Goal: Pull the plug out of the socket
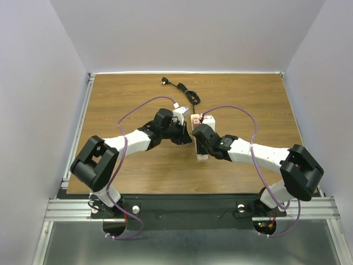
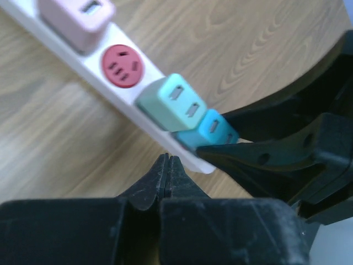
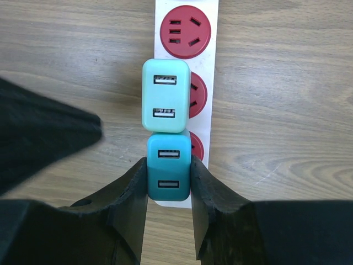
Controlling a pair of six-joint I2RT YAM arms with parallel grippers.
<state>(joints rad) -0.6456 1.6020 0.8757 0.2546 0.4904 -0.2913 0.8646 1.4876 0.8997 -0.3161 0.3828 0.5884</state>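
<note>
The socket is a white strip with round red outlets, lying on the wooden table. A teal plug sits in its end outlet, with a mint-green plug right beside it. My right gripper is shut on the teal plug, one finger pressed on each side. In the left wrist view, my left gripper is shut with nothing in it, its tips just beside the strip's end near the teal plug. A pink plug sits further along the strip.
The strip's thin black cord coils toward the table's far edge. Both arms meet at the table's middle, over the strip. Grey walls stand close on three sides.
</note>
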